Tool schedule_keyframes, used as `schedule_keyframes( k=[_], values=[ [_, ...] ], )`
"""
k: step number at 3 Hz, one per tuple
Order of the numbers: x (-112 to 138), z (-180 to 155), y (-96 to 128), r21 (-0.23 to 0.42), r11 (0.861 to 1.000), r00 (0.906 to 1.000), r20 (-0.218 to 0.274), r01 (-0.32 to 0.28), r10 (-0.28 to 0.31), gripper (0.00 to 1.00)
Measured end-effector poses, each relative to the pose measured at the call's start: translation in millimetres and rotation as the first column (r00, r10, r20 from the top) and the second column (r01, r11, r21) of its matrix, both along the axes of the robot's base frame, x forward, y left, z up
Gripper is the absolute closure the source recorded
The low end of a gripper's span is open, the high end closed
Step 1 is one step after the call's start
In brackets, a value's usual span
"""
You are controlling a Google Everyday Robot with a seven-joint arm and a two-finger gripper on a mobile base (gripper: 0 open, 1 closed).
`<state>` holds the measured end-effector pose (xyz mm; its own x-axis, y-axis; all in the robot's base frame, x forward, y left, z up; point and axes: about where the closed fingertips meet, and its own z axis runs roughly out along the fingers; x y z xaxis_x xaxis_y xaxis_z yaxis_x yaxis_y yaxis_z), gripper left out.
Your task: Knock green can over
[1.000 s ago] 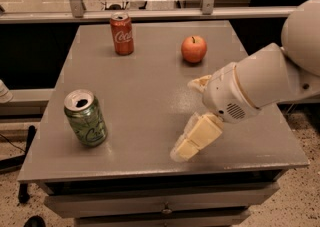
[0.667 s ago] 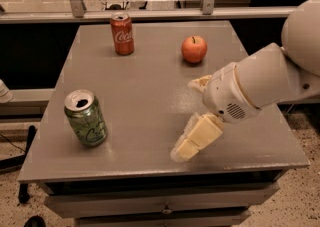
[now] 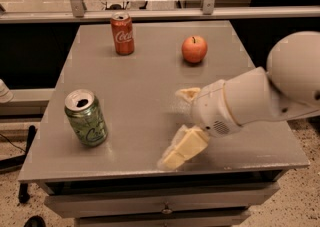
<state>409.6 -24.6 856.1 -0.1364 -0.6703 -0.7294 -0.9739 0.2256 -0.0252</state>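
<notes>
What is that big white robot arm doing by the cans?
The robot's claw is open and holds nothing. It is over the front right part of the grey table. The green can it is meant to knock over stands upright near the front left corner, well apart from the claw, so that has not happened yet. A red Coca-Cola can and an apple sit at the back of the table, away from the claw.

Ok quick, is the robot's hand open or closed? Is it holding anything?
Gripper: open, holding nothing, over the table, apart from the green can.
</notes>
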Motion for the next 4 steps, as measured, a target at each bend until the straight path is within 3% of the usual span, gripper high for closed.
schedule_keyframes(
  k=[1, 2, 3, 4],
  values=[
    [13, -23, 55, 0.158, 0.986, 0.9978, 0.051, -0.050, 0.043, 0.00],
    [28, -32, 106, 0.296, 0.950, 0.9933, 0.092, -0.095, 0.071, 0.00],
    [39, -31, 145, 0.410, 0.905, 0.9913, 0.105, -0.116, 0.080, 0.00],
    [46, -16, 168, 0.501, 0.857, 0.9920, 0.101, -0.117, 0.076, 0.00]
  ],
)
